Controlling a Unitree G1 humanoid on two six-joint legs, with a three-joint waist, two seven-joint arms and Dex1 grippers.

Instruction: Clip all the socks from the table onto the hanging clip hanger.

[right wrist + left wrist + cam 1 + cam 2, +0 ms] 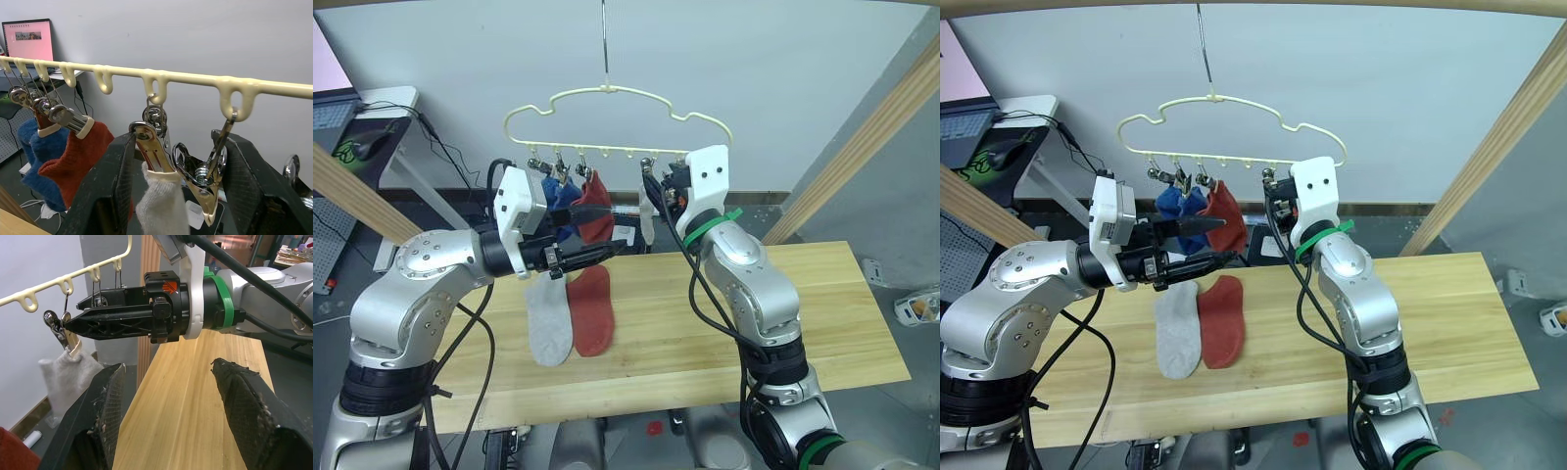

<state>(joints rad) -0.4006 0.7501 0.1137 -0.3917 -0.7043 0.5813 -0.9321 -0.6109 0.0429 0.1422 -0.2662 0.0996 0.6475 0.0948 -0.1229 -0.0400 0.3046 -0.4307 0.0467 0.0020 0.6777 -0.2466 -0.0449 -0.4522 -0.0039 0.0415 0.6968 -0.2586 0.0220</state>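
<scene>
Risk here sits at the light grey sock (pixel 164 205) newly hung from one silver clip (pixel 149 147) of the clip hanger (pixel 617 108): only its top edge sits in the clip's mouth, so I judge that a tug from the right gripper (pixel 178 161) as it backs away could pull it free. The free-hanging wire hanger could also swing and loosen the blue socks (pixel 563 201) and rust red sock (pixel 597 211) already clipped. The right gripper's fingers (pixel 105 196) stand apart on either side of that clip and the empty clip (pixel 205 176) just beside it, gripping nothing that I can see. The left gripper (pixel 166 406) hangs above the table (pixel 822 313) with its fingers wide and empty. One grey sock (pixel 549 328) and one red sock (pixel 591 311) lie side by side, touching, on the table, not yet clipped.
</scene>
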